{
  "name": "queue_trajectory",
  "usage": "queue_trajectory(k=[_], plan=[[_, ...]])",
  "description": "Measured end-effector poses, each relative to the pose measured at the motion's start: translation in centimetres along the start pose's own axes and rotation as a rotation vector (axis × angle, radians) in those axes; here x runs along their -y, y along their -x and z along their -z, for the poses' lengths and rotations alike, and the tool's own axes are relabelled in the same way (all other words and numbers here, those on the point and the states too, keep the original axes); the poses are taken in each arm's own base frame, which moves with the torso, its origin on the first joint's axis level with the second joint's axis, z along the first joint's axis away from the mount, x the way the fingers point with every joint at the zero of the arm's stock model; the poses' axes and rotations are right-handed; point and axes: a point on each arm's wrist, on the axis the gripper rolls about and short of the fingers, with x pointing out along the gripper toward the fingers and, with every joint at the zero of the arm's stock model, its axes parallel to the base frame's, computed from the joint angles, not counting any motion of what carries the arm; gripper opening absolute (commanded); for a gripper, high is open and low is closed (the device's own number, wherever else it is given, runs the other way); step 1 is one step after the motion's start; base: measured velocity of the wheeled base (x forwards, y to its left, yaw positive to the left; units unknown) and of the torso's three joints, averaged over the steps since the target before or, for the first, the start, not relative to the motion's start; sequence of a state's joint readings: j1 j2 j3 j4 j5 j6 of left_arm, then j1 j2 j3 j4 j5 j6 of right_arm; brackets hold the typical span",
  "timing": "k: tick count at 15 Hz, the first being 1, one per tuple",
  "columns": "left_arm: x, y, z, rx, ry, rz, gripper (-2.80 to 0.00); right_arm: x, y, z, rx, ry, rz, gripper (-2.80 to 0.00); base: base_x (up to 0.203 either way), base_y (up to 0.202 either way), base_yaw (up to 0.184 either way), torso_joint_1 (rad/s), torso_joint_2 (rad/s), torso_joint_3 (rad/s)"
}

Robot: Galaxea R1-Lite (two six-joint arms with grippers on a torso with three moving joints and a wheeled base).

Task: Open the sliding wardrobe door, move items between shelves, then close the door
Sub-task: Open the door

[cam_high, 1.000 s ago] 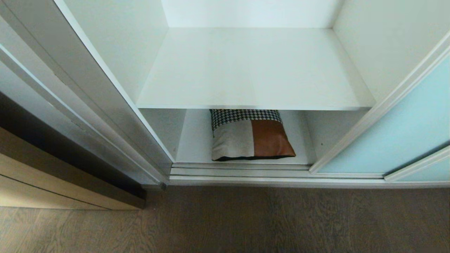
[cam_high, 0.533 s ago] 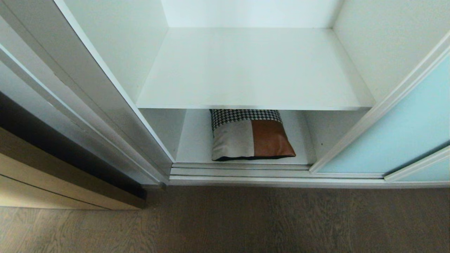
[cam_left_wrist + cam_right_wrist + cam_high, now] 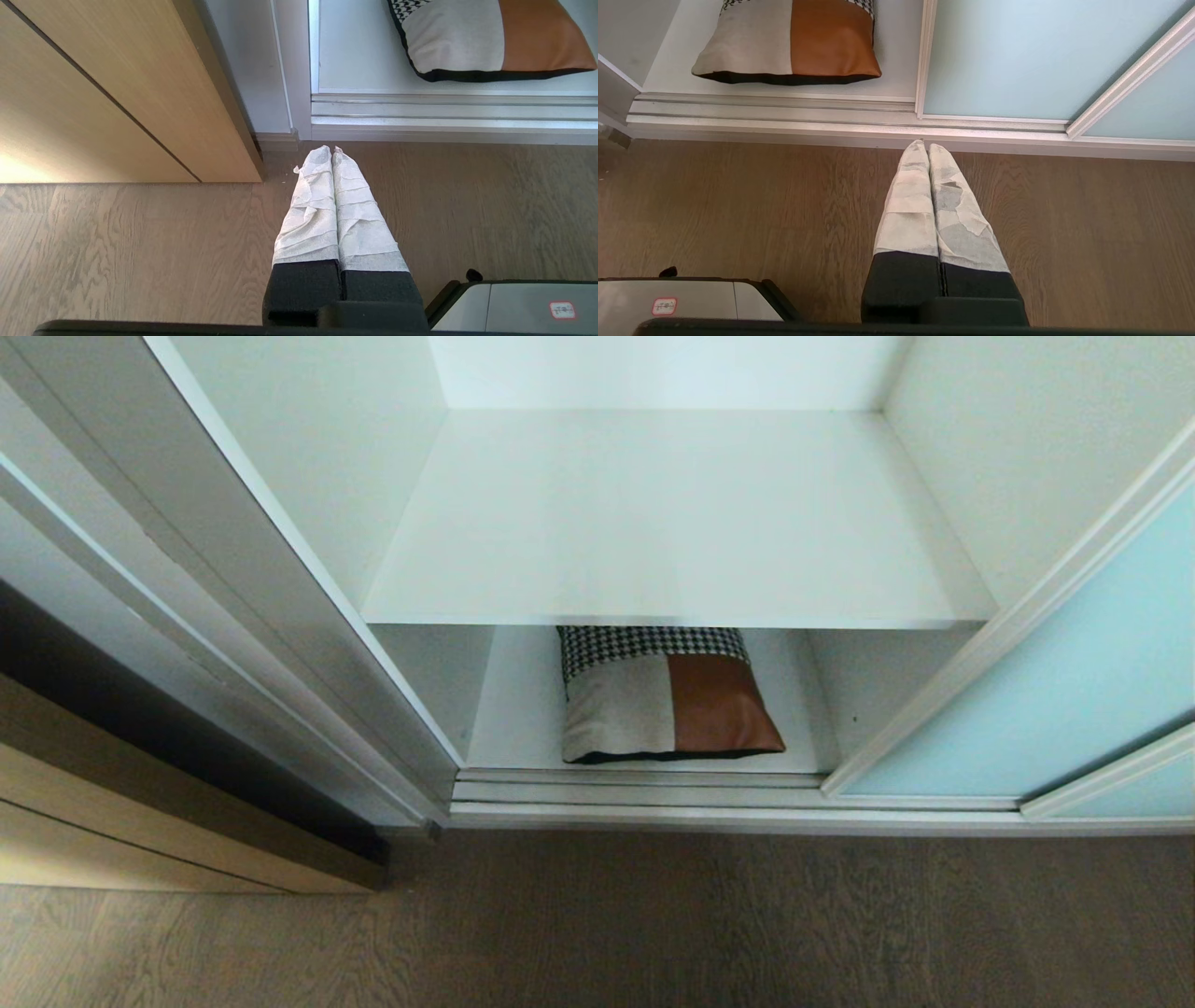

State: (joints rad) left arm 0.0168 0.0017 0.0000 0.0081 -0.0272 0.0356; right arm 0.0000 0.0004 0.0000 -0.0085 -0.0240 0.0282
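- Much of the head view's lower band is taken up by a brown wood-grain floor (image 3: 709,924), running up to the silver track (image 3: 728,795) of the wardrobe.
- One white compartment is seen standing open; the aqua sliding wardrobe door (image 3: 1055,691) is seen slid aside at about 3 o'clock.
- A light wooden panel (image 3: 140,821) is seen at about 8 o'clock.
- The upper white shelf (image 3: 672,513) is seen bare, at 12 o'clock.
- On the bottom board (image 3: 523,709), a patchwork cushion (image 3: 663,695) of houndstooth, grey and tan-brown is laid flat, near the track.
- The left gripper (image 3: 331,150) and right gripper (image 3: 924,143) are held above the floor, tape-wrapped fingers pressed together, nothing between them.
- A small red-bordered label (image 3: 562,310) is seen on the robot's base; its writing cannot be read.
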Motion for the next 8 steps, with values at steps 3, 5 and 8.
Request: queue_trajectory(k=[3,5,8], plan=[[0.0,0.0,0.0,0.001,0.000,0.000,-2.80,0.0,0.1,-0.2,0.005,0.003,0.009,-2.80,0.000,0.000,0.000,0.000,0.00,0.000],[0.0,0.0,0.0,0.000,-0.001,0.000,-2.80,0.0,0.8,-2.6,0.052,-0.004,0.013,-2.80,0.000,0.000,0.000,0.000,0.00,0.000],[0.0,0.0,0.0,0.000,-0.001,0.000,-2.80,-0.2,2.6,-6.3,0.019,-0.045,-0.021,-2.80,0.000,0.000,0.000,0.000,0.00,0.000]])
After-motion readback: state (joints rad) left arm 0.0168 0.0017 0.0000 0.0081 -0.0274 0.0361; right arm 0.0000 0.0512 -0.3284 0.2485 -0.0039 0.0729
